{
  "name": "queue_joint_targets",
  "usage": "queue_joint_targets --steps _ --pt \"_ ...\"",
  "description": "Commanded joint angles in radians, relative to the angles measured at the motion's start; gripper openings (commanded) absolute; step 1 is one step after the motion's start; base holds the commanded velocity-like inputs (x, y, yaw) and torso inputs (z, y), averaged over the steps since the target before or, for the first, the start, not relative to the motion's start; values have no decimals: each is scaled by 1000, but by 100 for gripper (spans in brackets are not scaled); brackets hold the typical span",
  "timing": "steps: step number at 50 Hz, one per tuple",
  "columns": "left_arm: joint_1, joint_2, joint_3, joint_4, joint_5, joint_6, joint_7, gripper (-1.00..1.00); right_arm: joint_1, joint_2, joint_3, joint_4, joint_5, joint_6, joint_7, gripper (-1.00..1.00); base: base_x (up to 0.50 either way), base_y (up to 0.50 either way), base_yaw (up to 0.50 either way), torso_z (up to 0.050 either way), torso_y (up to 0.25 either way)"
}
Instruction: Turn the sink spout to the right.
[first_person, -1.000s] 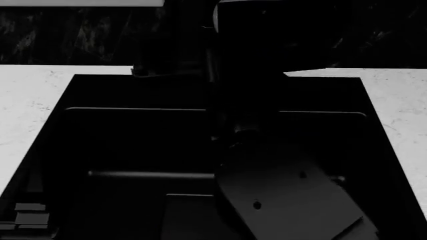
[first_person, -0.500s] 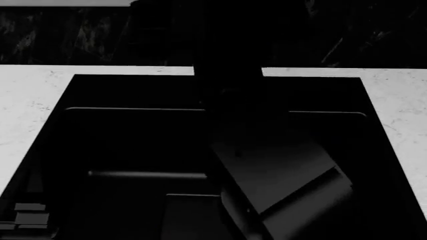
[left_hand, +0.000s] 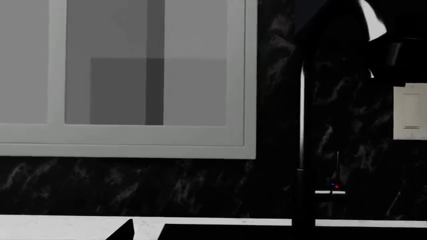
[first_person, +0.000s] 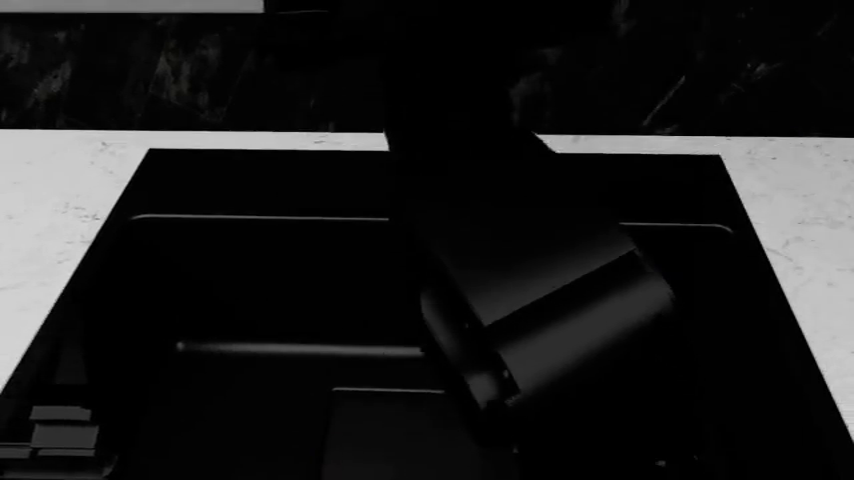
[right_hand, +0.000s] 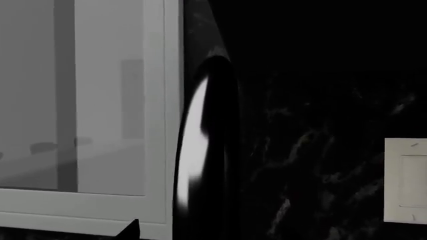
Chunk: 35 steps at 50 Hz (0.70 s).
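The sink spout (left_hand: 300, 150) is a slim black tube standing at the back rim of the black sink (first_person: 267, 280). In the right wrist view the spout (right_hand: 207, 150) fills the middle, very close, with a bright streak down it. My right gripper (right_hand: 213, 236) faces it; only one dark fingertip (right_hand: 130, 231) shows, well off to the side, so the jaws stand apart. My right arm (first_person: 534, 300) reaches over the basin and hides the spout in the head view. My left gripper (left_hand: 213, 236) shows one fingertip (left_hand: 127, 231) and holds nothing.
A short grey lever (left_hand: 331, 190) with red and blue dots sits beside the spout. White marbled counter (first_person: 54, 220) surrounds the basin. A window (left_hand: 127, 75) and a pale wall switch plate (left_hand: 409, 112) are on the dark back wall.
My right arm has pushed farther toward the back wall over the sink. It still covers the spout's base.
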Motion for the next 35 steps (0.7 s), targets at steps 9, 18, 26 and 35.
queue_joint_targets --steps 9,18,26,35 --pt "-3 -5 3 -2 -7 2 -3 100 92 -19 -35 234 -3 -124 -47 100 0 0 0 0 0" --pt "-3 -7 6 -4 -7 5 -5 100 113 -16 -47 310 4 -168 -51 100 0 0 0 0 0" --pt "-3 -9 11 -5 -4 9 -6 100 127 -16 -61 356 11 -195 -55 100 0 0 0 0 0" --pt "-3 -12 13 -5 -5 11 -7 100 139 2 -68 352 25 -189 -39 100 0 0 0 0 0"
